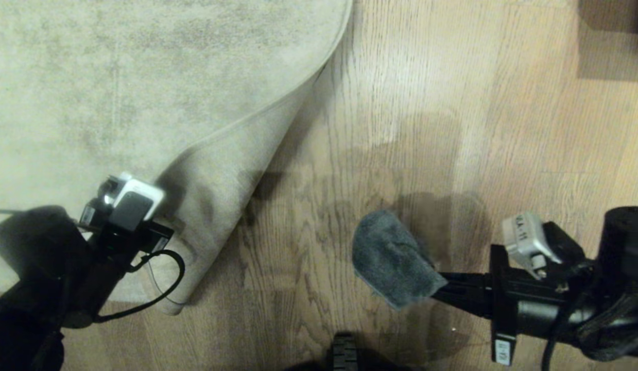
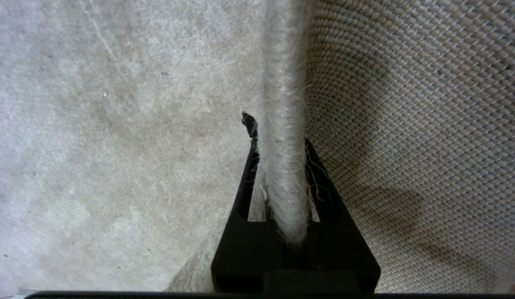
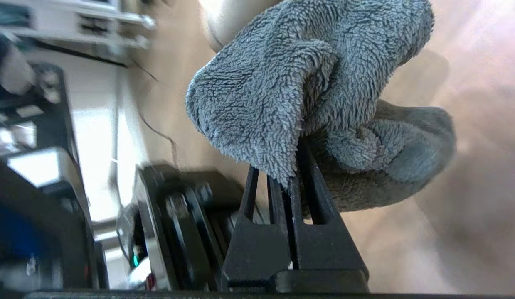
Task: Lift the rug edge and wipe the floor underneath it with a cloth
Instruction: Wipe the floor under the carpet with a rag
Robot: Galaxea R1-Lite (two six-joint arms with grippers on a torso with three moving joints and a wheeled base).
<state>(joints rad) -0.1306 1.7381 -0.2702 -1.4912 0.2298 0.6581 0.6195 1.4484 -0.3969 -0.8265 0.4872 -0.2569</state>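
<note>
Floor (image 1: pixel 504 103): light brown wood-grain planks with a slight sheen, filling the right and lower part of my head view. Soft shadows lie across the middle of it.

Rug (image 1: pixel 118 77): large, pale grey-beige, short pile with darker mottling, covering the upper left. Its near corner is folded up and back over itself, so the rug edge (image 1: pixel 277 105) runs as a curved pale border from the top of the view down toward my left arm. Bare planks show beside the turned-up flap. In my left wrist view the woven mesh backing (image 2: pixel 407 124) sits on one side of the bound border and the pile face on the other.

My left gripper (image 2: pixel 278 166): low at the left, over the rug. Its black fingers are pinched narrow on the rug edge (image 2: pixel 282 104), one on each side of the fuzzy border, loose threads straying over them.

My right gripper (image 3: pixel 292 174): reaches in from the right, above the bare floor, well apart from the lifted flap. Fingers pressed together on the cloth (image 3: pixel 307 83).

Cloth (image 1: pixel 391 260): small, dark grey-blue, fuzzy rag, bunched at my right fingertips, over the planks at lower centre. Whether it touches the floor I cannot tell.
</note>
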